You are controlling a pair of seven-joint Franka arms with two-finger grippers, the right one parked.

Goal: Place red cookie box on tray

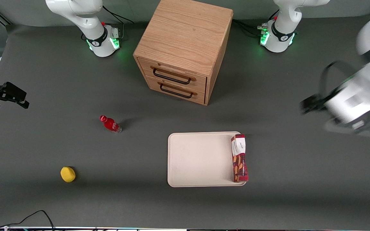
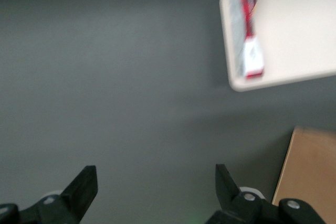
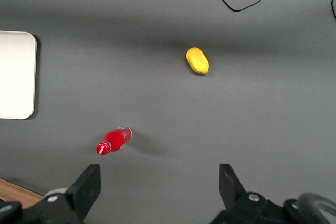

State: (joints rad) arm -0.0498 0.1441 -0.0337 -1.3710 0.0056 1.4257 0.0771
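box (image 1: 239,158): lying on tray (image 1: 198,160) along its edge, task looks done
hand (image 2: 156,190): open, empty, well clear of tray

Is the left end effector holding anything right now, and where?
Nothing. The end effector is open over bare table; the cookie box lies on the tray.

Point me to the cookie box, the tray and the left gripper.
cookie box (image 1: 239,158), front view, middle of its top face
tray (image 1: 198,158), front view, bare floor
gripper (image 2: 156,190), left wrist view, midway between its open fingertips
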